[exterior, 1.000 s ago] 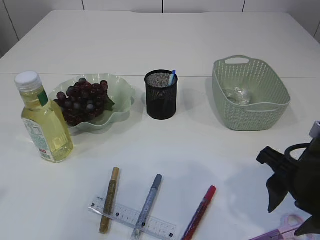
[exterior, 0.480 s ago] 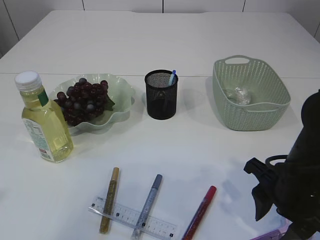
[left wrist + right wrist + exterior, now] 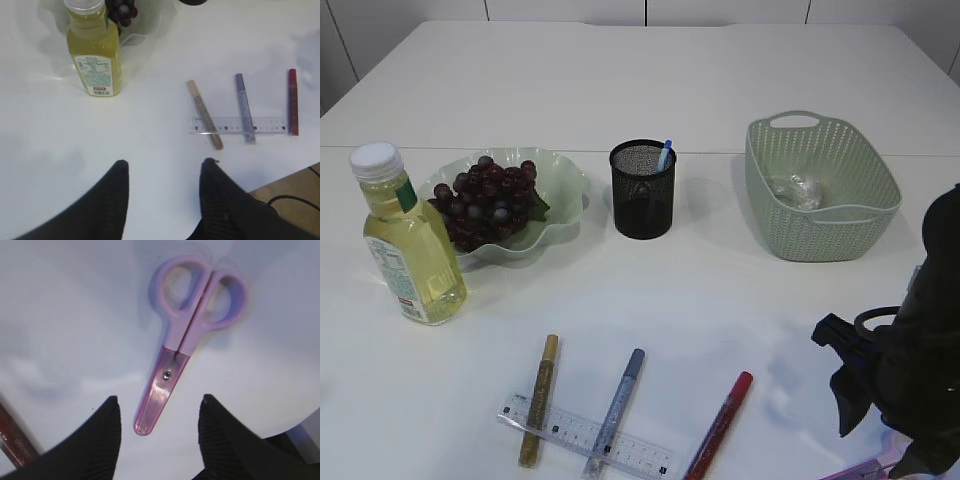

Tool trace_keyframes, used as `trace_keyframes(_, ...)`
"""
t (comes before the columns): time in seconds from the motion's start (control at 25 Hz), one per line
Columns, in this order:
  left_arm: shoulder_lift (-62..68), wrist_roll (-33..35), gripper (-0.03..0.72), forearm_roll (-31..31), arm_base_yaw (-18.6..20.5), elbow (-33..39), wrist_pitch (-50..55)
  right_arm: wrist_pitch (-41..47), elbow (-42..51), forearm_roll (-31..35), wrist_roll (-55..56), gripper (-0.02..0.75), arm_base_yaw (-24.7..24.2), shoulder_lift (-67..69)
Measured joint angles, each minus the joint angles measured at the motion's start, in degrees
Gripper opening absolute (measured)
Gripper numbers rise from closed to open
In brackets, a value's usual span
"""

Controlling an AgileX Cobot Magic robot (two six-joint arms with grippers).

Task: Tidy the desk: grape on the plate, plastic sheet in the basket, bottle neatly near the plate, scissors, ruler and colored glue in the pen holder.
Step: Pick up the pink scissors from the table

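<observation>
Right gripper poised above the scissors, fingers spread and empty, grasp apparently next.
The pink plastic scissors lie closed and flat on the white bench at its near right edge; lowering to straddle the slim sheathed blade seems required. Left gripper open, idle. Black mesh pen holder stands mid-bench.

Pink scissors with translucent pink blade cover, dark purple grapes on pale green plate, yellow bottle capped white, black mesh pen holder, sage perforated basket, gold, silver, red glue pens, clear ruler, white table.
</observation>
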Motion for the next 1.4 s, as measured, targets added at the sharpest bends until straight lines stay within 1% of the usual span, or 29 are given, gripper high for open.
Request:
trace_keyframes(0.24, 0.0, 0.0, 0.342, 0.0, 0.0, 0.0, 1.1, -0.1, 0.0, -0.3, 1.1, 0.401, 0.0, 0.0)
trace_keyframes(0.32, 0.0, 0.0, 0.342, 0.0, 0.0, 0.0, 1.2, -0.1, 0.0, 0.6, 2.0, 0.401, 0.0, 0.0)
trace_keyframes(0.44, 0.0, 0.0, 0.342, 0.0, 0.0, 0.0, 1.2, -0.1, 0.0, 2.4, 6.8, 0.4, 0.0, 0.0)
trace_keyframes(0.6, 0.0, 0.0, 0.335, 0.4, 0.0, 0.0, 1.2, -0.1, 0.0, 2.8, 10.9, 0.4, 0.0, 0.0)
trace_keyframes(1.0, 0.0, 0.0, 0.332, 0.6, 0.0, 0.0, 1.2, -0.1, 0.0, -1.3, 15.5, 0.4, 0.0, 0.0)
trace_keyframes(1.4, 0.0, 0.0, 0.332, 0.6, 0.0, 0.0, 1.1, 0.4, 1.5, -1.9, 16.1, 0.4, 0.0, 0.0)
